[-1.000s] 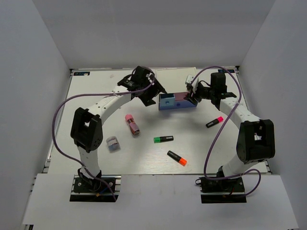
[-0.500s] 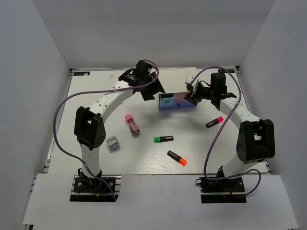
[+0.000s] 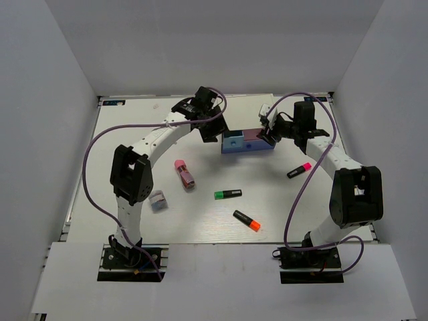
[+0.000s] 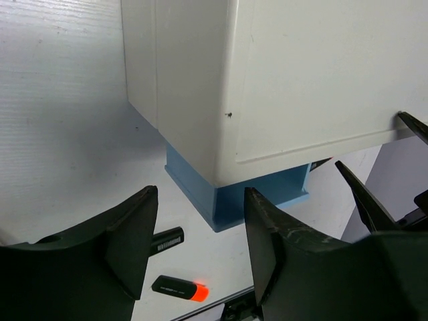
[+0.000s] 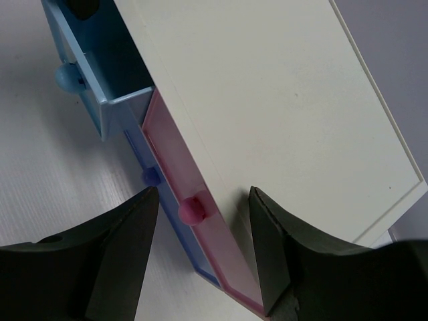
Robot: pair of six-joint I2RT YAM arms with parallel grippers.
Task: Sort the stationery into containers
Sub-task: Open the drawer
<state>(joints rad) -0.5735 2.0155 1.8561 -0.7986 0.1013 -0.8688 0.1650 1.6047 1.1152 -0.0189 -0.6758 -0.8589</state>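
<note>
The drawer box [image 3: 247, 142] sits at the far middle of the table [image 3: 200, 224] — white shell, light-blue drawer [image 5: 114, 67] slid partly out, pink drawer [image 5: 170, 157] beside it, a blue-violet one beneath; its long axis runs left-right, knobs facing the arm bases; the left gripper [image 3: 215, 132], arm arched over, hovers with fingers apart at the box's left end; the right gripper [image 5: 204, 247] is partly open, the pink knob [image 5: 192, 208] between its fingers.

No writing can be read anywhere; the white print on one black highlighter [image 4: 167, 239] is too small.
</note>
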